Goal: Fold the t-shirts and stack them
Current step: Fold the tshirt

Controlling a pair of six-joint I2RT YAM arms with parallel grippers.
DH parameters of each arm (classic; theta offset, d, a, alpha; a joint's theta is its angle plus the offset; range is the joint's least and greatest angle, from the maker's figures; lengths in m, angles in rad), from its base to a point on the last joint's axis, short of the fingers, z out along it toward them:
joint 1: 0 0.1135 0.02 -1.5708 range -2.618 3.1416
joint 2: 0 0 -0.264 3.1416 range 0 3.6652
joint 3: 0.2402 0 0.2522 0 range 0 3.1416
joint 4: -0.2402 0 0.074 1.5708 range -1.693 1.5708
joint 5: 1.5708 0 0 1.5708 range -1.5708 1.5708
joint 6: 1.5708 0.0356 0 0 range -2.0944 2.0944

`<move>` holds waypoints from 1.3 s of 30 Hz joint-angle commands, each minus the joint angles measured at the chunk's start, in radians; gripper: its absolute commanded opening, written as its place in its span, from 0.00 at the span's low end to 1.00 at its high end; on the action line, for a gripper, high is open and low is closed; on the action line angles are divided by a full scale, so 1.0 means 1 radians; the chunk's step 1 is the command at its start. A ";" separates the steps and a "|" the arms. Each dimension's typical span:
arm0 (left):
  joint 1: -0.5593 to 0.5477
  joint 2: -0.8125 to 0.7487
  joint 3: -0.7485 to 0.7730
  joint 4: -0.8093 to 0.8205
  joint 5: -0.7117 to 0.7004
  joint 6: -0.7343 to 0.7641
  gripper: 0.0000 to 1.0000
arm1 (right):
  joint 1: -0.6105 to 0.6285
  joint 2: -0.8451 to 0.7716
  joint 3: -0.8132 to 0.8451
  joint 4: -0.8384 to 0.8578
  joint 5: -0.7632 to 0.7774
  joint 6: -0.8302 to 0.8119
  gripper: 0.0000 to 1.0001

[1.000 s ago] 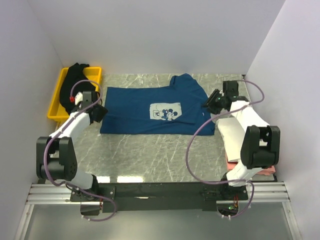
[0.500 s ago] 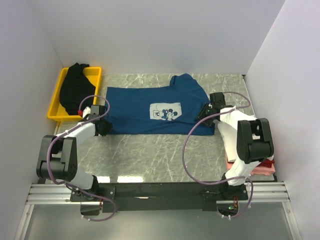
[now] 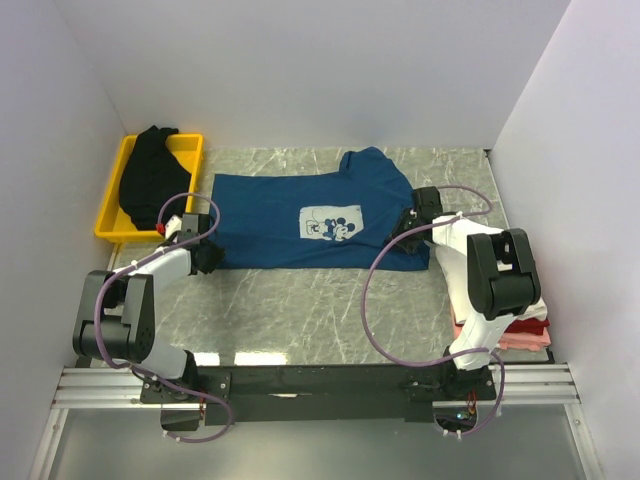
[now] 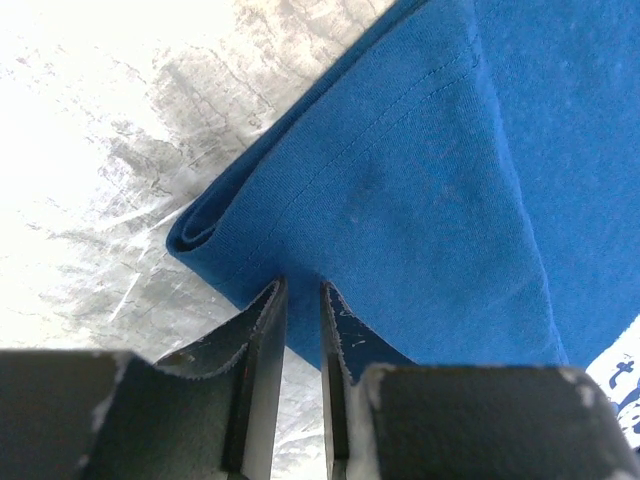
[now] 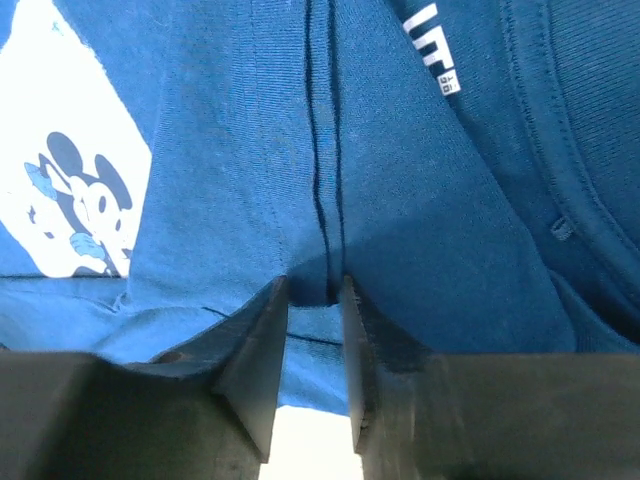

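The dark blue t-shirt lies spread flat on the marble table, print side up, reaching from one of my claws to the other. My left claw is nearly shut over the cloth at its near-left corner. My right claw is closing on a ridge of cloth at its near-right edge, near the mouse print.

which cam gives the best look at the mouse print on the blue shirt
Top external: the whole mouse print lies unobstructed on the dark blue t-shirt. Right wrist catches only part of it at its left edge; left wrist shows just a white sliver, bottom right.
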 commanded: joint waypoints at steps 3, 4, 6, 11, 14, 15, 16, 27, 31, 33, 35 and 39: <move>0.000 -0.003 -0.011 0.023 -0.015 0.016 0.24 | 0.020 0.021 0.030 0.022 0.018 0.016 0.25; 0.000 -0.003 -0.011 0.021 -0.016 0.018 0.24 | 0.020 0.021 0.033 0.019 0.021 0.015 0.22; 0.002 -0.007 -0.010 0.020 -0.016 0.021 0.24 | 0.019 0.018 0.042 0.010 0.029 0.015 0.21; 0.002 -0.014 -0.008 0.015 -0.015 0.022 0.24 | 0.022 0.023 0.063 -0.002 0.026 0.010 0.10; 0.002 -0.025 -0.010 0.009 -0.020 0.025 0.24 | 0.026 0.015 0.074 -0.017 0.035 0.003 0.10; 0.002 -0.028 -0.010 0.008 -0.021 0.025 0.24 | 0.026 0.012 0.074 -0.017 0.041 0.001 0.11; 0.002 -0.028 -0.010 0.008 -0.021 0.025 0.24 | 0.026 0.007 0.073 -0.013 0.041 0.000 0.11; 0.002 -0.028 -0.014 0.006 -0.013 0.022 0.22 | 0.061 0.073 0.237 -0.074 0.035 -0.019 0.02; 0.002 -0.034 -0.014 0.005 -0.012 0.022 0.23 | 0.098 0.144 0.361 -0.116 0.043 -0.023 0.02; 0.002 -0.039 -0.014 0.005 -0.010 0.022 0.23 | 0.118 0.174 0.423 -0.134 0.046 -0.028 0.01; 0.002 -0.046 -0.017 0.005 -0.009 0.024 0.23 | 0.129 0.216 0.460 -0.143 0.050 -0.028 0.01; 0.002 -0.056 -0.017 0.000 -0.009 0.025 0.23 | 0.149 0.274 0.530 -0.133 0.037 -0.019 0.01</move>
